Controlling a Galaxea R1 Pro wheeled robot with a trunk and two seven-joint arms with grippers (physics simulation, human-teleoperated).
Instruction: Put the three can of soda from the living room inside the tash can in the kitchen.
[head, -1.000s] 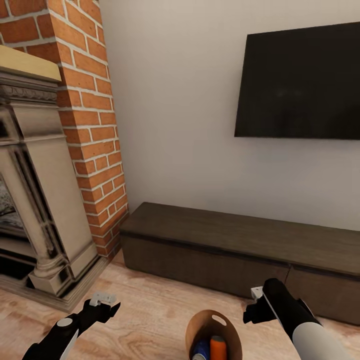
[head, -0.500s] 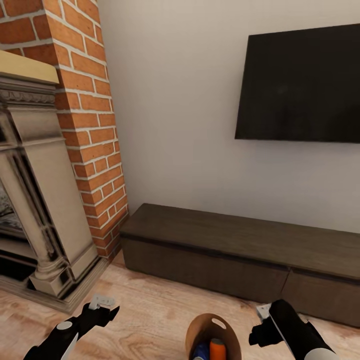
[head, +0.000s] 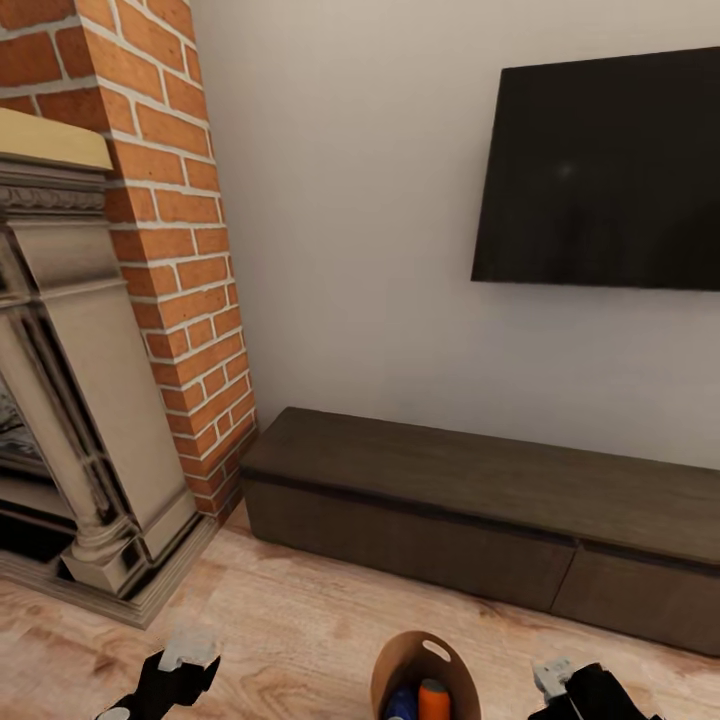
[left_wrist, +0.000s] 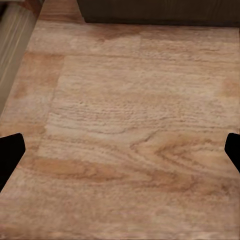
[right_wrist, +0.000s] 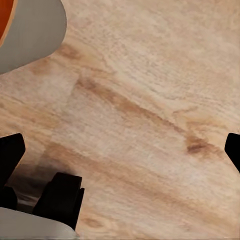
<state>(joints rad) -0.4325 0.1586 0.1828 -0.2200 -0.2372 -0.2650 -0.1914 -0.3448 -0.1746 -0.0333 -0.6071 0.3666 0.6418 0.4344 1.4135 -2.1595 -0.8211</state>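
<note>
While you face the dark low cabinet (head: 480, 500), the tash can (head: 398, 662) sits on the wood floor (head: 290, 630) in front of it, holding one blue can (head: 402, 704) and one orange can (head: 433, 700). Left gripper (left_wrist: 120, 150) and right gripper (right_wrist: 120, 150) flank the bin, both spread wide, holding nothing.

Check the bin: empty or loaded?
Loaded. The bin shows a blue can and an orange can inside; a third cannot be made out.
</note>
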